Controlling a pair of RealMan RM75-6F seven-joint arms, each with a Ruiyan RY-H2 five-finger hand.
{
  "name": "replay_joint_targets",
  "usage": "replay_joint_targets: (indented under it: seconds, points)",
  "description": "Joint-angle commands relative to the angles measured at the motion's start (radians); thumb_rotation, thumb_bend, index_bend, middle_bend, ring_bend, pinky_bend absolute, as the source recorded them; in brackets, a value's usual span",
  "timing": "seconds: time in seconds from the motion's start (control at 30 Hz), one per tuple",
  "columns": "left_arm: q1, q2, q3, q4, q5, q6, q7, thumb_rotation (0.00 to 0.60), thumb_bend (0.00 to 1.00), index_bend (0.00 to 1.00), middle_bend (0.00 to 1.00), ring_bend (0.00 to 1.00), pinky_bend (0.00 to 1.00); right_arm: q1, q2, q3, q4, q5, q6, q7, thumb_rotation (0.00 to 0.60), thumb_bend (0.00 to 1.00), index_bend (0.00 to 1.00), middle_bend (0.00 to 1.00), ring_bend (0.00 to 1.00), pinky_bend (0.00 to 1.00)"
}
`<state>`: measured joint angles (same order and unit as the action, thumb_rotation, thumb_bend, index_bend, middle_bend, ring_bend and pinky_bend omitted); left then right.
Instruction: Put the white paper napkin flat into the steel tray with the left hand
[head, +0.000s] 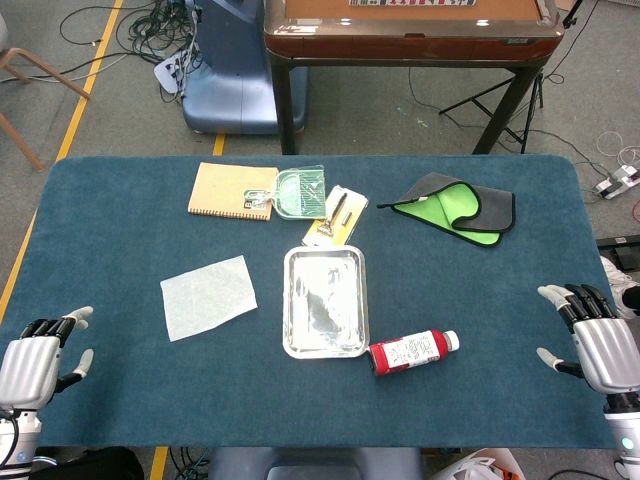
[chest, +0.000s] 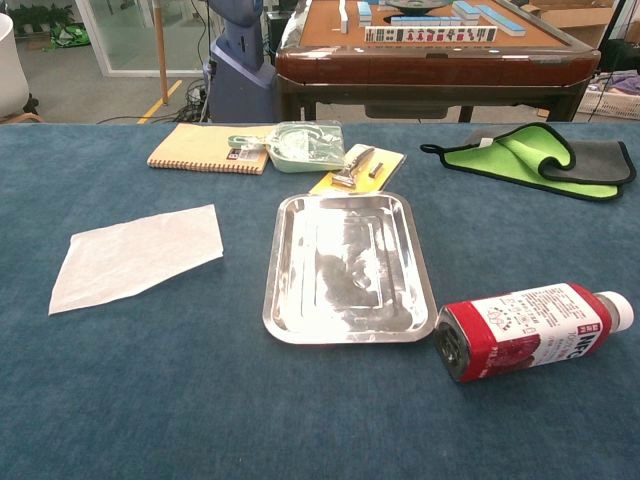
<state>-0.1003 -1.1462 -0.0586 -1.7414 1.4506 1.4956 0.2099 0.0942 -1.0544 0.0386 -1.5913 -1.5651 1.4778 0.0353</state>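
A table (head: 120, 190) covered in dark blue-green felt carries a flat white paper napkin (head: 208, 296), lying left of and apart from a rectangular steel tray (head: 324, 302). A red plastic bottle with a white cap (head: 413, 351) lies on its side just beside the tray's near right corner. Farther back lie a tan spiral notebook (head: 230, 190), a pale green plastic dustpan (head: 300, 193), a yellow packaged tool (head: 335, 216) and a folded green-and-grey cloth (head: 455, 207).

The left hand (head: 38, 362) is being held low at the near left edge of the head view, fingers apart and gripping nothing. The right hand (head: 593, 340) is being held likewise at the near right edge, fingers spread and unoccupied.
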Motion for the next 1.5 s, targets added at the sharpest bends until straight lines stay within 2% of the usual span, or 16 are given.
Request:
replay_joint_targets:
  seconds: [0.03, 0.3, 0.5, 0.97, 1.17, 1.3, 1.5]
  points:
    - [0.0, 0.0, 0.001, 0.003, 0.002, -0.001, -0.003, 0.6, 0.32, 0.25, 0.37, 0.35, 0.24, 0.0, 0.0, 0.001, -0.001, 0.001, 0.001, -0.001, 0.6, 0.05, 0.2, 0.21, 0.13, 0.14]
    - [-0.006, 0.003, 0.004, 0.015, 0.018, -0.01, -0.024, 0.6, 0.32, 0.25, 0.37, 0.34, 0.24, -0.004, 0.01, 0.006, -0.011, -0.001, 0.017, -0.01, 0.6, 0.05, 0.2, 0.21, 0.13, 0.14]
    - [-0.033, 0.006, 0.009, 0.052, 0.068, -0.032, -0.06, 0.6, 0.32, 0.27, 0.37, 0.34, 0.24, -0.008, 0.024, 0.013, -0.024, -0.001, 0.031, -0.019, 0.6, 0.05, 0.2, 0.21, 0.13, 0.14]
    - [-0.171, 0.015, 0.018, 0.146, 0.155, -0.2, -0.148, 0.6, 0.32, 0.29, 0.37, 0.34, 0.23, -0.016, 0.044, 0.014, -0.044, -0.011, 0.05, -0.031, 0.6, 0.05, 0.2, 0.21, 0.13, 0.14]
    - [-0.242, -0.029, 0.023, 0.243, 0.211, -0.25, -0.209, 0.6, 0.32, 0.3, 0.37, 0.34, 0.23, -0.021, 0.048, 0.012, -0.048, -0.015, 0.057, -0.033, 0.6, 0.05, 0.2, 0.21, 0.13, 0.14]
    - [-0.286, -0.082, 0.029, 0.348, 0.248, -0.265, -0.275, 0.6, 0.32, 0.29, 0.37, 0.33, 0.23, -0.027, 0.049, 0.01, -0.05, -0.017, 0.062, -0.032, 0.6, 0.05, 0.2, 0.21, 0.13, 0.14]
    - [-0.335, -0.151, 0.045, 0.505, 0.278, -0.282, -0.337, 0.6, 0.29, 0.21, 0.32, 0.27, 0.22, -0.035, 0.053, 0.007, -0.051, -0.015, 0.069, -0.03, 0.6, 0.05, 0.2, 0.21, 0.13, 0.14]
